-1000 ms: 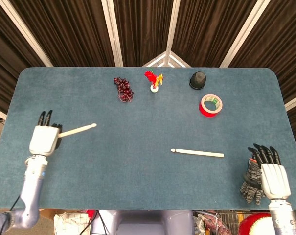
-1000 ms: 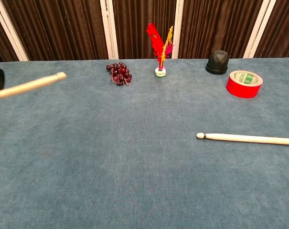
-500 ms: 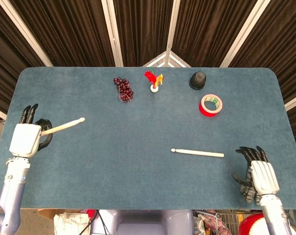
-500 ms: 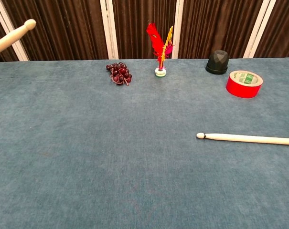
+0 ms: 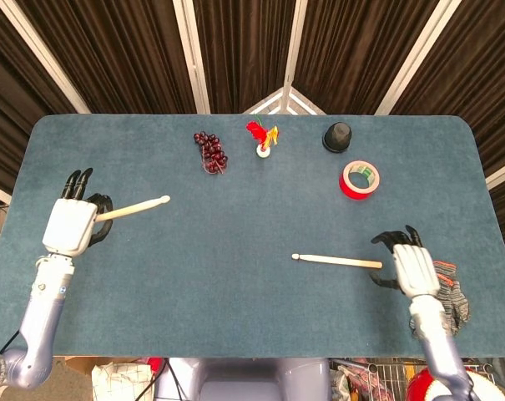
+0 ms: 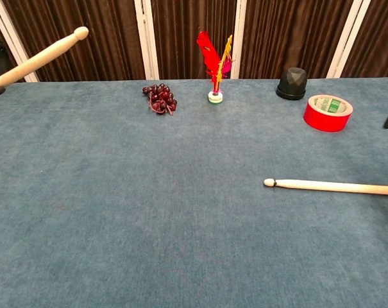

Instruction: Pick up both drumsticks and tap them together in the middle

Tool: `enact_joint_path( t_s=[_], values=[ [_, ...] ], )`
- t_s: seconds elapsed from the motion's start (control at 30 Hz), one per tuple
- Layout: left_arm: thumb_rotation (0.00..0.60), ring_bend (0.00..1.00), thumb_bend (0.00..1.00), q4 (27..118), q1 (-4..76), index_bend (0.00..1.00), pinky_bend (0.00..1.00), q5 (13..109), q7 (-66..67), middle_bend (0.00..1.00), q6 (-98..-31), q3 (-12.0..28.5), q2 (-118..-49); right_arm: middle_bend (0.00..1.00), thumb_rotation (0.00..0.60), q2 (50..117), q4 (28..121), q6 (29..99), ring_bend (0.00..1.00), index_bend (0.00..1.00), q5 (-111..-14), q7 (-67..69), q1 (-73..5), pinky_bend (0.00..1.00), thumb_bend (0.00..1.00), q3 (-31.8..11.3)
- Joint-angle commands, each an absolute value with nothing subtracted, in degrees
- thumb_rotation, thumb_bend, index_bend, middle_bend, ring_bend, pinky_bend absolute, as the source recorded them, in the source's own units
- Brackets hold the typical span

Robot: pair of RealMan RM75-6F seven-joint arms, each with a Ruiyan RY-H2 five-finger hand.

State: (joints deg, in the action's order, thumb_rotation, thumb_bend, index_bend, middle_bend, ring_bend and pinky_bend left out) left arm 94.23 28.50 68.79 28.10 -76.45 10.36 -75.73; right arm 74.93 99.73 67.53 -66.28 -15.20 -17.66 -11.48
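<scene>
While the left hand point(image 5: 70, 225) grips one drumstick point(image 5: 133, 209) by its butt end at about nine o'clock on the blue table point(image 5: 235, 317), the stick is lifted clear of the cloth, its rounded tip aimed toward three o'clock and slightly up. From the chest camera that same stick slants across the upper left corner, tip raised against the dark curtain point(image 6: 104, 38), with only a dark sliver of the left hand showing at the frame edge.

Over at about four o'clock, the second drumstick point(image 5: 336, 261) lies flat on the table, its tip pointing toward nine o'clock and its butt end toward three o'clock. Right at that butt end hovers the right hand point(image 5: 411, 267), fingers spread apart and arched over the cloth, holding nothing; its dark fingertips are still well above the table, not touching the stick. The chest view catches only a small dark bit of this hand at the right edge.

Along the twelve o'clock side of the table stand a bunch of dark red grapes point(image 5: 210, 151), a red and yellow feathered shuttlecock point(image 5: 263, 139) upright on its white base, and a small black cup point(image 5: 337, 136) turned upside down. A roll of red tape point(image 5: 360, 180) lies flat near two o'clock, just beside the cup.
</scene>
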Motion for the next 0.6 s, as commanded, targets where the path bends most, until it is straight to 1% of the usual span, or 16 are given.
enact_joint_path(
  t_s=[0.03,0.17,0.27,0.43,0.6],
  values=[
    [0.600,0.04,0.52,94.8,28.8,0.56,0.00,68.6,28.9,0.54,-77.4,11.4,-75.7,0.29,0.600,79.4,99.9,65.9,0.20,0.38,-58.3,-23.0,-21.4,0.00,0.26,-13.2],
    [0.600,0.04,0.52,96.5,28.6,0.56,0.00,68.3,29.4,0.54,-78.0,12.3,-74.4,0.30,0.600,83.1,98.0,66.8,0.21,0.40,-55.0,-27.6,-22.6,0.00,0.26,-11.9],
    [0.600,0.04,0.52,97.3,28.5,0.56,0.00,67.9,29.8,0.54,-78.1,12.6,-73.7,0.32,0.600,85.0,96.2,67.4,0.22,0.41,-54.3,-28.8,-23.0,0.00,0.26,-11.2],
    [0.600,0.04,0.52,97.9,28.4,0.56,0.00,67.6,30.2,0.54,-77.9,12.5,-73.2,0.39,0.600,87.8,93.0,68.9,0.26,0.45,-54.2,-29.0,-23.4,0.00,0.26,-11.1],
    [0.600,0.04,0.52,98.5,28.3,0.56,0.00,68.0,30.5,0.54,-78.3,12.5,-72.9,0.42,0.600,90.3,90.2,70.0,0.28,0.47,-54.1,-30.9,-24.1,0.00,0.26,-10.8]
  ],
)
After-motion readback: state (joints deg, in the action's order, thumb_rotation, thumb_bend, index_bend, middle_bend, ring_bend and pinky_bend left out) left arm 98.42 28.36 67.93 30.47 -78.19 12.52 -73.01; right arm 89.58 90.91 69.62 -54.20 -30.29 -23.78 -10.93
